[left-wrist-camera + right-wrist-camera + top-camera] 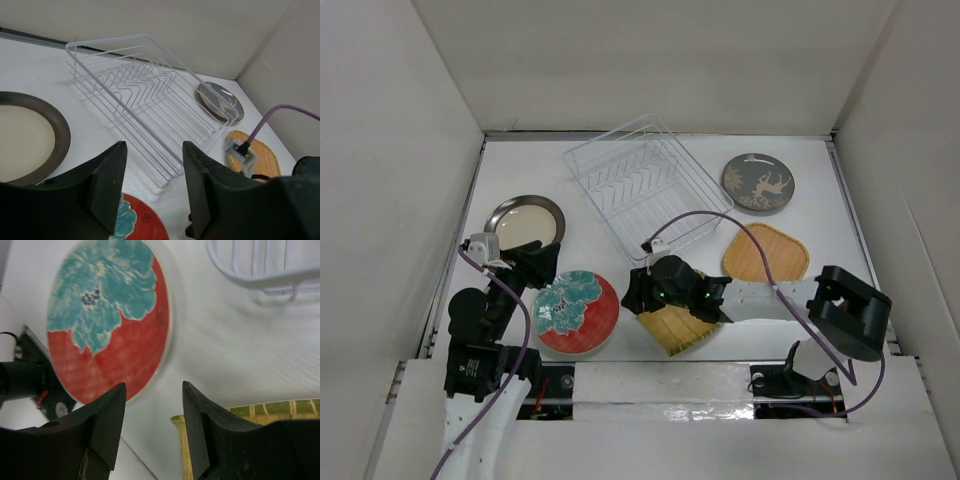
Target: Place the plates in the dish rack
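The left tool (154, 148) and right tool (153, 388) are spread wide, the right poised at the red plate (677, 329), seemingly for grasping.

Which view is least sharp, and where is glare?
Right wrist view: softest; the red round plate with teal flower and the clear wire dish rack look smeared. Top external view: glare on the shiny near-edge strip. Left wrist view: rack crisp.

I am reading the dish rack (648, 185) as glossy white wire. Yellow plate (676, 328) is showing ribs, table (525, 172) looking matt.
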`<state>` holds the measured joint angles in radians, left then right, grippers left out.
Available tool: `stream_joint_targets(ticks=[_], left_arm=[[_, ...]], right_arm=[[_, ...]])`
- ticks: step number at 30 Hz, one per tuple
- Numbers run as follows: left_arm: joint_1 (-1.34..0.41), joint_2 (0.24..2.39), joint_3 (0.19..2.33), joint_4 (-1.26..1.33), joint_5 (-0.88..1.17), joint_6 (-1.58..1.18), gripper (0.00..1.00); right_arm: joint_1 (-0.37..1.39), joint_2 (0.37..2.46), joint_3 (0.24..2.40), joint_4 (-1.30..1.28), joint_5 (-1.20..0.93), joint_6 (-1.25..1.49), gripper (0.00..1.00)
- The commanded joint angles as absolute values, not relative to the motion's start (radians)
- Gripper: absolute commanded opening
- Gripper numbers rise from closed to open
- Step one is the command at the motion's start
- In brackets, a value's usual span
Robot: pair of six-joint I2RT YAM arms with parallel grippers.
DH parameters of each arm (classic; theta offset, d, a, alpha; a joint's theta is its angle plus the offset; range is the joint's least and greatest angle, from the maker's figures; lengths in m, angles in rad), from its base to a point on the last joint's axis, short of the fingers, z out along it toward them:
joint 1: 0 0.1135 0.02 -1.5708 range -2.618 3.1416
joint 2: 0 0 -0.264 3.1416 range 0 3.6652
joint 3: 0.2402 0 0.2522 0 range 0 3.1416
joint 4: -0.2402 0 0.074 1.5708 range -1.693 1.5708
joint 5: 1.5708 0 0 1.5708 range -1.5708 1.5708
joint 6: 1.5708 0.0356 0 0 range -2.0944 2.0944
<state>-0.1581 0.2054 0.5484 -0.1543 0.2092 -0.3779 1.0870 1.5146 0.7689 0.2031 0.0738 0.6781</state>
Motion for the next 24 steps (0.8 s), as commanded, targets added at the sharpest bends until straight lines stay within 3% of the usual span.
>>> stream_joint_targets(ticks=[1,20,24], left_arm=[[-0.166,0.190,0.549,-0.110,0.209,-0.377,0.47],[-0.166,0.193,0.552,-0.101,0.236,-0.371,0.48],[-0.166,0.209,0.557,-0.106,0.238,-0.368,0.48]], right_arm=[[1.092,1.596,0.792,0.268,0.064,0.710,0.55],[1.132,1.913,0.890,0.433,-0.031,0.796,0.52],[1.132,1.960,0.845,0.553,-0.067,0.853,0.27]])
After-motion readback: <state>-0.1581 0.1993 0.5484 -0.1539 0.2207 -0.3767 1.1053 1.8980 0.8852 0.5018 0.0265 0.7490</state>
